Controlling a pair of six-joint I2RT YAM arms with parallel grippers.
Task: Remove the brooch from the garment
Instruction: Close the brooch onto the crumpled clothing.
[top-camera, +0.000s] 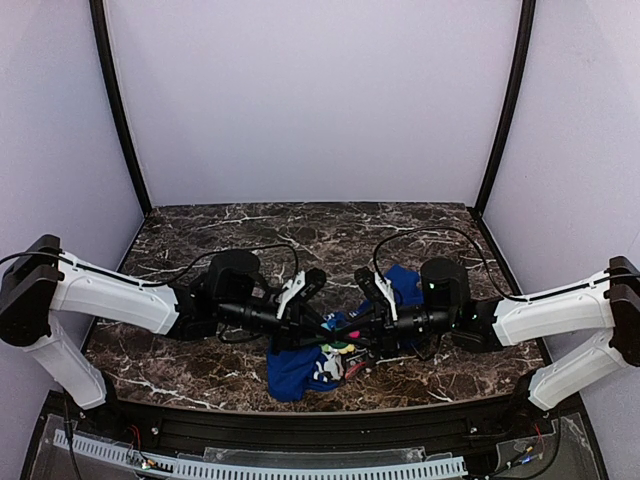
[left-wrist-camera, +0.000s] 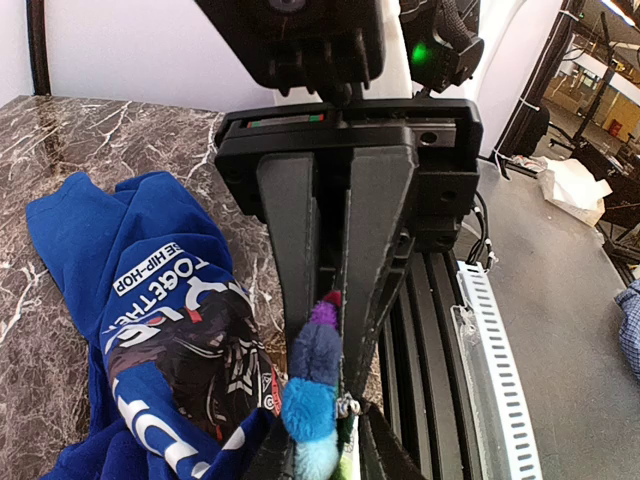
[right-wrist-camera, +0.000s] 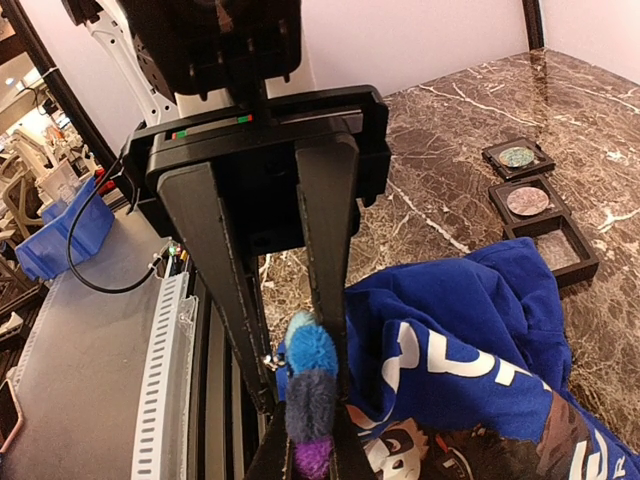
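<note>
Spreading across the top view, the dark marbled bench (top-camera: 200, 230) carries a crumpled blue shirt (top-camera: 290, 372) with white lettering at lower centre. The two arms reach in from either side and meet above it. The left pincer (left-wrist-camera: 335, 335) is nearly closed, its fingers nipping the fuzzy brooch (left-wrist-camera: 312, 390). The right pincer (right-wrist-camera: 300, 415) is partly open with that brooch at its tips; whether it grips brooch or cloth, I cannot tell. Three small dark square trays (right-wrist-camera: 527, 200) sit in a row at upper right of the right wrist view.
</note>
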